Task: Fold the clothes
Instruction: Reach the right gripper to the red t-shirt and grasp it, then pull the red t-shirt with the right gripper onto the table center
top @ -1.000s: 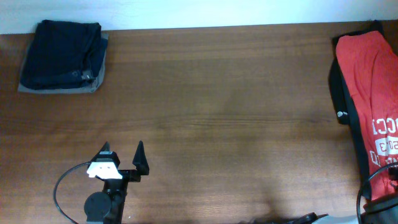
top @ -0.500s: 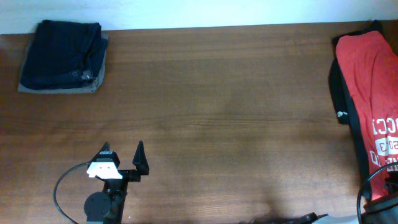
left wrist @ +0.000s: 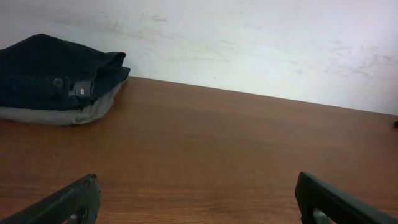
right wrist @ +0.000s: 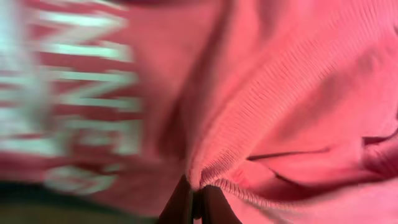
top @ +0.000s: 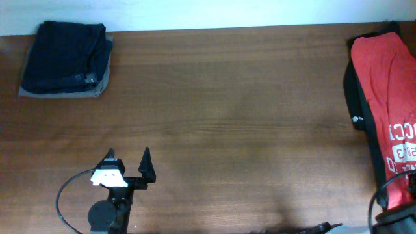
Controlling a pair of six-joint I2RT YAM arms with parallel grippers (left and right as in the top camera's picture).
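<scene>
A red-orange cotton T-shirt (top: 383,84) with white block lettering lies bunched along the right edge of the brown wooden table (top: 227,97). It runs from the far side toward the near side, with the printed chest at the nearer end. It rests on a black garment (top: 351,97), whose edge shows along the shirt's left side. The right gripper (right wrist: 194,200) is at the near right corner, mostly out of the overhead view. Its wrist camera shows the two dark fingertips pressed together on a ribbed fold of the red-orange cloth, with the white lettering blurred off to the left. The left gripper (top: 129,156) hovers over bare wood at the near left, well apart from the shirt, its jaws spread wide and holding nothing. At the far left corner sits a folded stack of dark navy garments (top: 65,58) with a grey one underneath.
</scene>
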